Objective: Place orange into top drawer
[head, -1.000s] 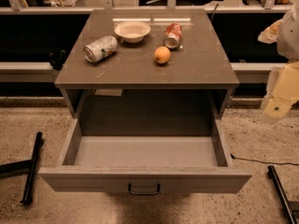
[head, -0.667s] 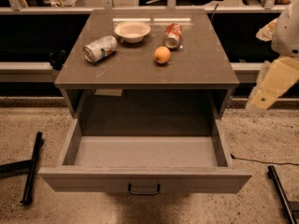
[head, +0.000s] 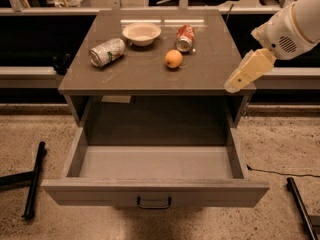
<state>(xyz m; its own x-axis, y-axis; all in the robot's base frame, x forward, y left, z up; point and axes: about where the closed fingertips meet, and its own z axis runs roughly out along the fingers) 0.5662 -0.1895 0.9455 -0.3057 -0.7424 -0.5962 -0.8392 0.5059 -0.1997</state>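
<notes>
The orange [head: 173, 59] sits on the grey-brown cabinet top [head: 150, 76], right of centre, just in front of a red crushed can [head: 185, 37]. The top drawer [head: 155, 171] is pulled fully open below and is empty; its front panel has a small dark handle [head: 154, 203]. My gripper [head: 246, 71] comes in from the upper right on a white arm [head: 290, 26]. It hangs over the cabinet's right front corner, well to the right of the orange, and holds nothing.
A white bowl [head: 142, 33] stands at the back centre of the cabinet top. A silver crushed can [head: 106, 52] lies at its left. Black bars lie on the speckled floor at left [head: 34, 181] and right [head: 300, 206]. A thin cable [head: 280, 173] runs right of the drawer.
The arm and gripper have moved left and slightly down, from beside the cabinet's right side to over its right front corner. The orange, cans, bowl and drawer have not moved.
</notes>
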